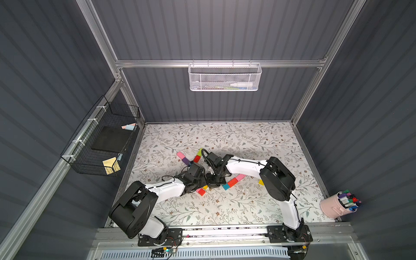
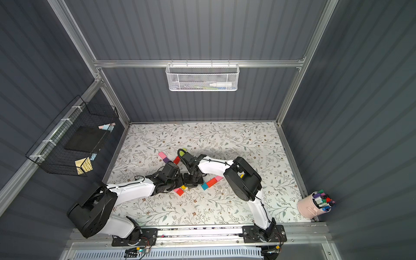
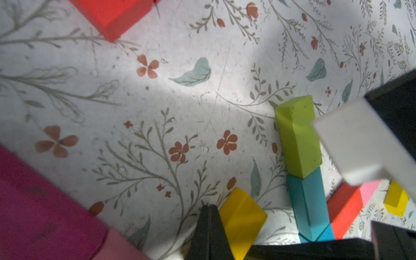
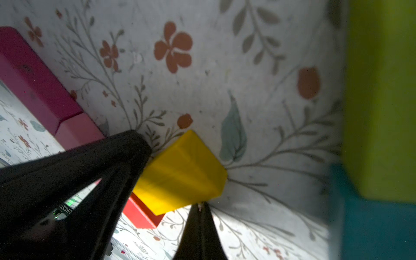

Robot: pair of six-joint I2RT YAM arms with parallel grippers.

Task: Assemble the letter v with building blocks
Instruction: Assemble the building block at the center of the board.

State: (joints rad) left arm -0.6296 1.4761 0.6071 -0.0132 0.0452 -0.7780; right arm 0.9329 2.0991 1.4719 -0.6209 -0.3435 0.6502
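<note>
Right wrist view is showing the right gripper (image 4: 200,206) and left gripper (image 4: 144,146), each with jaws pressed together, flanking the yellow block (image 4: 182,171) between the magenta block (image 4: 33,74) and lime block (image 4: 380,90), so slow nudges are looking safest.

A lab-style robot test cell: grey ribbed wall panels (image 1: 213,29) in an aluminium frame (image 1: 157,63) box in a floral tabletop (image 1: 225,139). The left arm (image 1: 164,191) and right arm (image 1: 243,167) are bolted to a rail (image 1: 225,231) at its front edge. A white basket (image 1: 225,77) and a black basket (image 1: 101,139) hang on the walls.
</note>
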